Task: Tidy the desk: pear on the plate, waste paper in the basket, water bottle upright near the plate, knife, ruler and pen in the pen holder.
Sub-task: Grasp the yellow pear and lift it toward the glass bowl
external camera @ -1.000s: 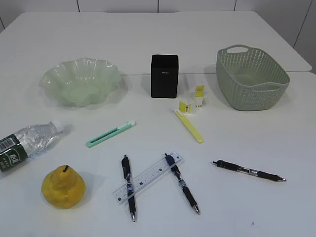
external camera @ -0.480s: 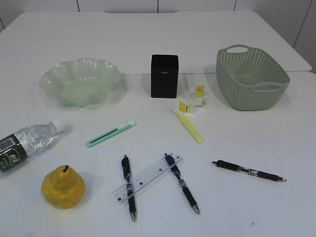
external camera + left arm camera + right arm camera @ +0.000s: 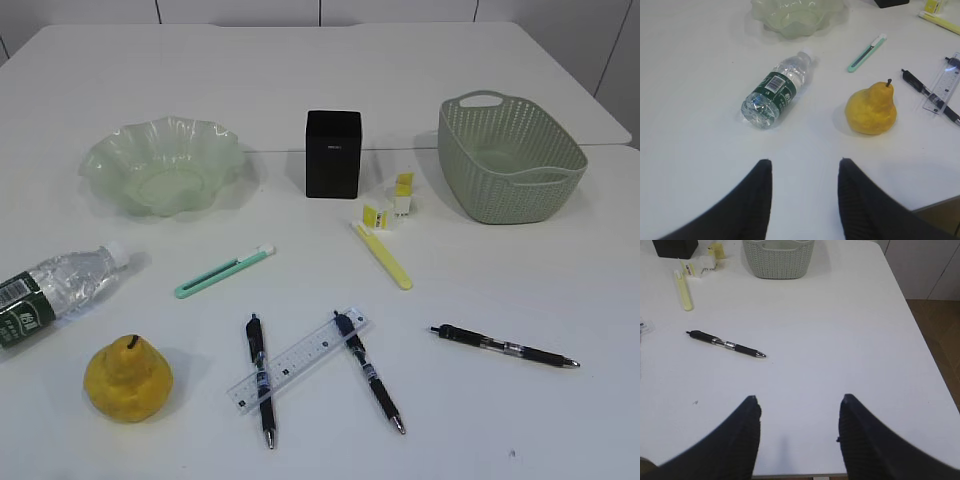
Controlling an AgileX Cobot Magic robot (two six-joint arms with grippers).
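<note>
Left wrist view shows the left gripper [image 3: 802, 167] hanging open and empty above the desk [image 3: 695, 100], with the water bottle [image 3: 776, 90] lying on its side ahead and the pear [image 3: 871, 109] upright to its right — both well short of the plate [image 3: 795, 15]. The right gripper [image 3: 799, 405] also spread apart, holding nothing — one pen [image 3: 726, 344] lies ahead, the basket [image 3: 778, 257] beyond.
</note>
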